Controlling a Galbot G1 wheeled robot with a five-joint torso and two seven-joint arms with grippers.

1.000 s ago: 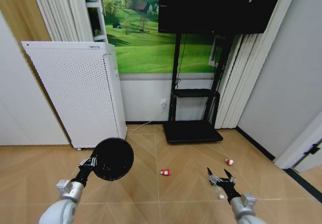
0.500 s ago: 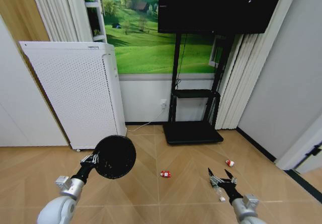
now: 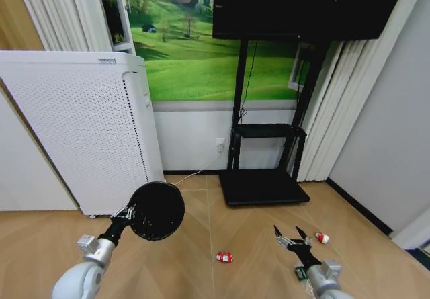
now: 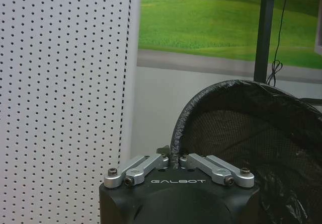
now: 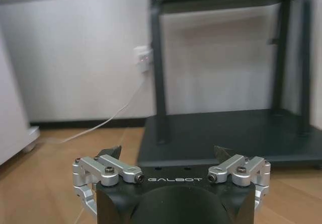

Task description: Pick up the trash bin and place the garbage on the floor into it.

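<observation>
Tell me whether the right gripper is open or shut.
Open. The right gripper has its fingertips spread wide apart with nothing between them, above the wooden floor.

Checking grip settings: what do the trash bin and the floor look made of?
Trash bin: looks like black wire mesh with a rolled rim, lined by a crinkled glossy black bag; the left gripper pinches its rim. Floor: matte herringbone planks, wood or wood-look laminate.
</observation>
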